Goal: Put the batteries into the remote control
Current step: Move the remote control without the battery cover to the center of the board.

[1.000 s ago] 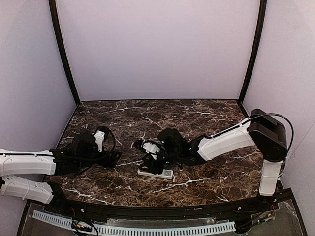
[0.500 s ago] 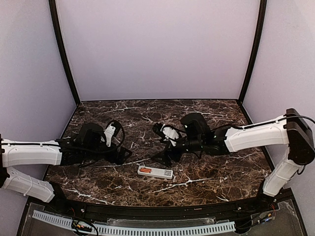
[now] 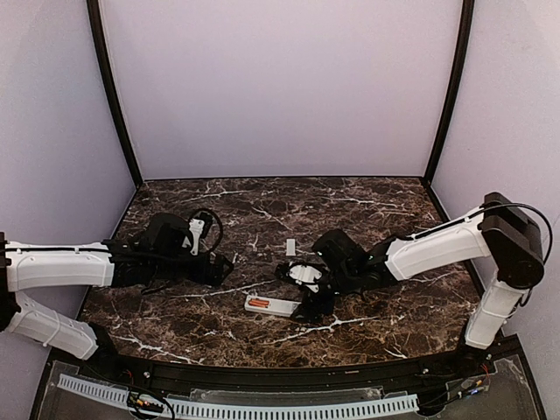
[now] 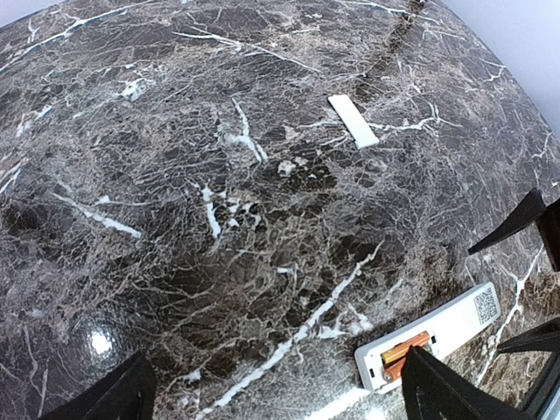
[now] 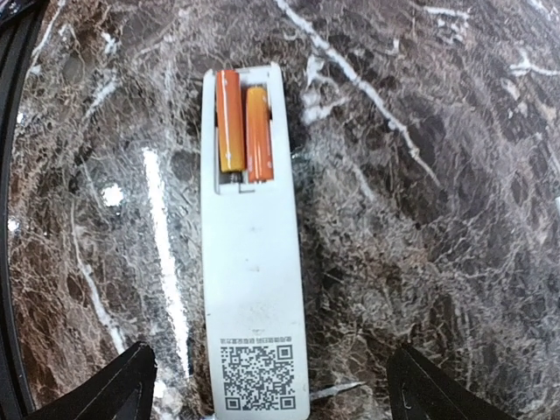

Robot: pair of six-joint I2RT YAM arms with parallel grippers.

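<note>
While the top view is too coarse for fine detail, it shows the remote control (image 3: pixel 278 306) lying flat on the marble table (image 3: pixel 376 206) near the front edge, with the batteries (image 3: pixel 259 304) as an orange streak at its left end. The right gripper (image 3: pixel 308 296) hangs just over its right end, the left gripper (image 3: pixel 220 269) sits well apart to the left, and a small white strip (image 3: pixel 290 248) lies further back. In the left wrist view, the left gripper (image 4: pixel 280 398) has its fingers (image 4: pixel 122 395) spread wide over bare marble, gripping nothing; the remote (image 4: pixel 442 335) lies near its right finger. In the right wrist view, both batteries (image 5: pixel 230 122) lie side by side in the open slot at the far end of the remote (image 5: pixel 254 280). The loading itself does not look done, as one cell still sits raised with its end up on the slot's rim. The strip is probably the slot's cover, not yet fitted. The right gripper (image 5: pixel 278 389) has its fingers (image 5: pixel 122 389) wide apart on either side of the near end, clasping nothing.
</note>
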